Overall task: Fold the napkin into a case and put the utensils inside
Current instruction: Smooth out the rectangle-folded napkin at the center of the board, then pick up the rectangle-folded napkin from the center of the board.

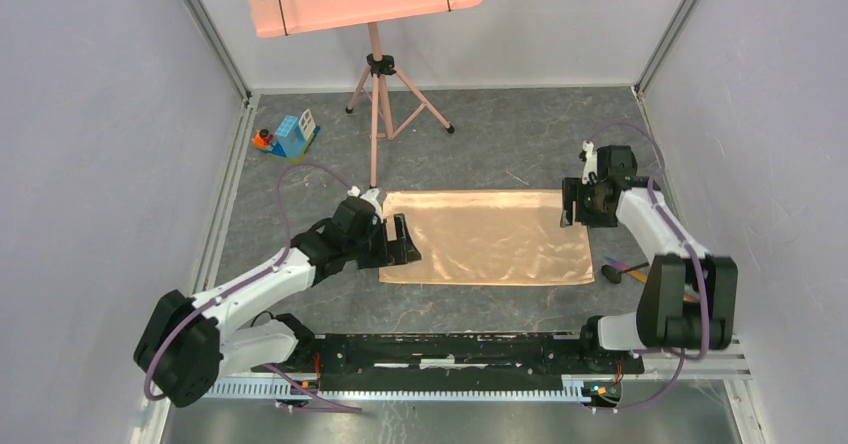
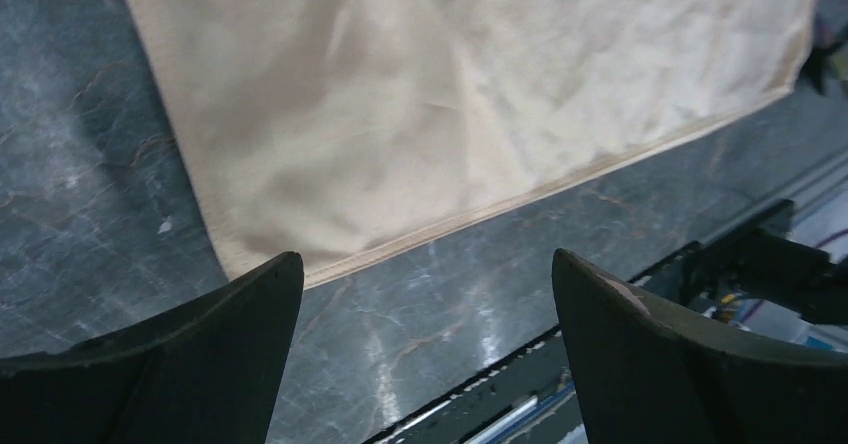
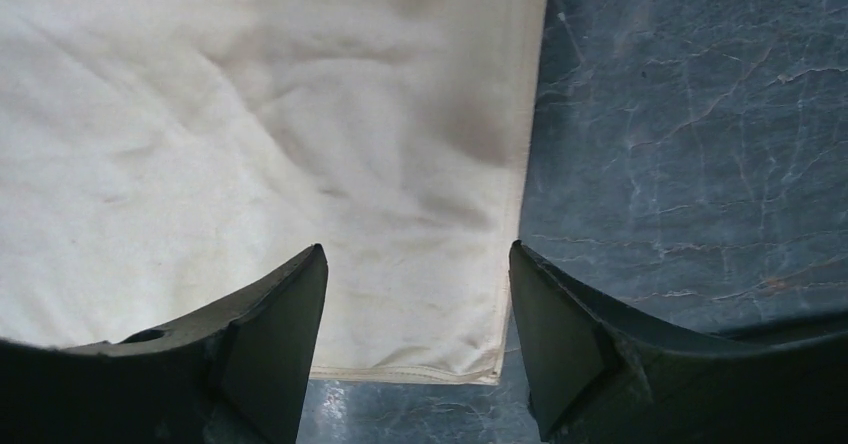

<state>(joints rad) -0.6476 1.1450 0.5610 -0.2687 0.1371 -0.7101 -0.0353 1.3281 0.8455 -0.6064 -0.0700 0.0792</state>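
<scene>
Right claw [image 3: 415, 249] above napkin [image 3: 250, 114] corner (agape)

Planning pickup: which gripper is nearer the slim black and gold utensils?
Right: right gripper over the peach satin napkin, far right corner, beyond the utensils; left gripper at its left edge.

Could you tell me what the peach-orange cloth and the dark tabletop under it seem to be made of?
The peach-orange cloth looks like satin-type fabric: glossy sheen, soft creases, stitched hem. The dark grey tabletop looks like veined stone or a printed imitation: pale veins, slight glare; I cannot tell which.
</scene>
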